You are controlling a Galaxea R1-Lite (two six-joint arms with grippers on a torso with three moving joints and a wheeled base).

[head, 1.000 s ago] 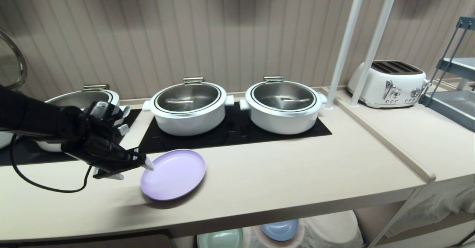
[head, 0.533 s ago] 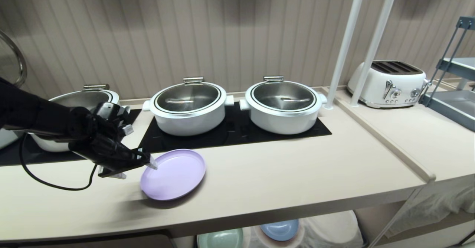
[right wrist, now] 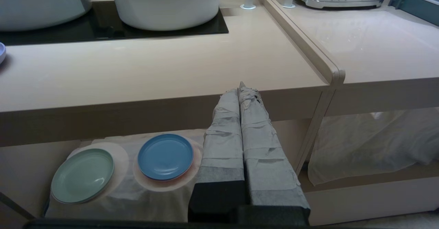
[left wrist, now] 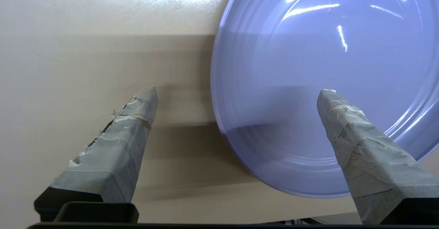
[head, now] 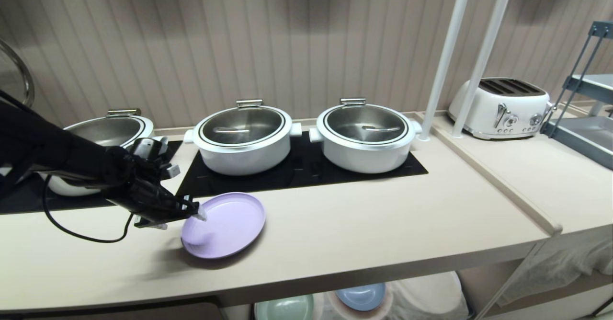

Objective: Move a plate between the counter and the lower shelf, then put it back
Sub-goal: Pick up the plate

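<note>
The long beige matte bench (head: 364, 234) is viewed from above and in front by the head camera, its round lilac plastic plate (left wrist: 319, 85) is shown close up from the left wrist, and its front edge is faced from slightly above by the right wrist camera.

A lilac plate (head: 223, 224) lies flat on a long beige counter (head: 364, 234), near its front edge. The robot's black left gripper (head: 184, 216) reaches in from the left, its taped upper fingertip over the plate's left rim, the lower finger just outside it above the counter. Behind the plate, two white lidded pots (head: 244, 140) sit on a black cooktop panel (head: 306, 169); a third pot (head: 103, 135) stands further left, partly hidden by the arm. A white toaster (head: 503, 102) sits far right, beyond two white poles (head: 450, 51). Below the counter's edge, a mint-green plate (head: 285, 308) and a blue plate (head: 361, 296) show partly.
</note>
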